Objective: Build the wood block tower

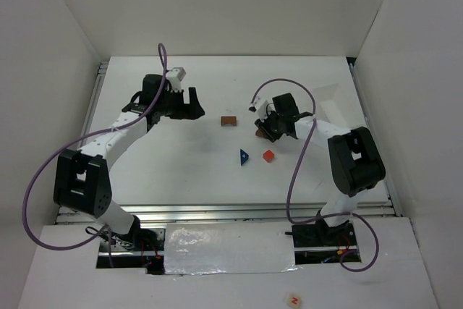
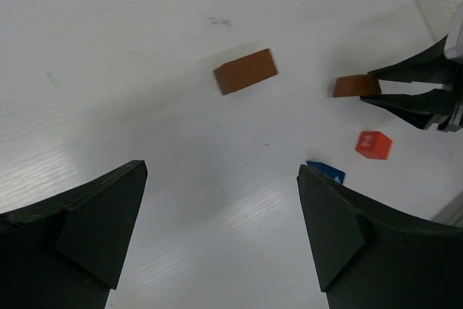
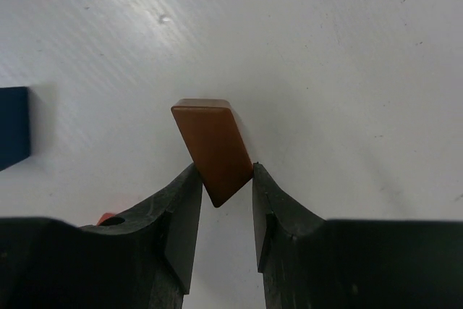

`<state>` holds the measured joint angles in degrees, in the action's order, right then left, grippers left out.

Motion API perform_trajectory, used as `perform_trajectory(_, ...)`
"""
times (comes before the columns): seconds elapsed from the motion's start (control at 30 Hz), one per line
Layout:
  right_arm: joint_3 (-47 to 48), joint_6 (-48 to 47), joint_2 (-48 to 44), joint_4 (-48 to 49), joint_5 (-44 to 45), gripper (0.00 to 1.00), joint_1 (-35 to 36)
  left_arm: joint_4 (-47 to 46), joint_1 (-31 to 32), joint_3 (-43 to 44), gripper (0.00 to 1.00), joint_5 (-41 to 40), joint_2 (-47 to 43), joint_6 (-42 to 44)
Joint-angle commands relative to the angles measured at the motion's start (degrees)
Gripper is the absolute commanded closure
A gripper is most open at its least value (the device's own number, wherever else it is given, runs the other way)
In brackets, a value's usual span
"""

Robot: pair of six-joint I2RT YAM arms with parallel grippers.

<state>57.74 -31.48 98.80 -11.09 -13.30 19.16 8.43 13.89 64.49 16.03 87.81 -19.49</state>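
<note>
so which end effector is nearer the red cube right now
right. the right end effector, its fingers on either side of a brown block, sits just beyond the red cube on its far side. the left end effector hangs open, well off to the cube's left.

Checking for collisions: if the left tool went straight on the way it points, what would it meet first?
Probably the loose brown block ahead of the open left tool, though it may touch the table first.
</note>
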Motion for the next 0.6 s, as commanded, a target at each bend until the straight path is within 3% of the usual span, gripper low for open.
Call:
perform_trajectory(0.0,-3.49,-0.6,-9.58,5.64,4.93,0.84,3.16,-3.94,0.35,4.06,0.01,14.62,1.92,3.04)
perform_trajectory(0.1,-6.49,-2.26,-16.35,12.74,9.6,0.84,8.16,-3.77,1.31,7.13,0.01,19.73,3.06,3.65)
perform_trajectory(0.33,-11.5,-4.81,-29.27,17.24,16.28,0.84,19.23,-0.87,7.11,14.16,0.01,32.21,4.91,9.9)
perform_trajectory(0.57,-13.35,-6.22,-33.5,20.05,21.3,0.84,25.57,-3.77,9.75,11.98,0.03,38.29,3.69,9.64)
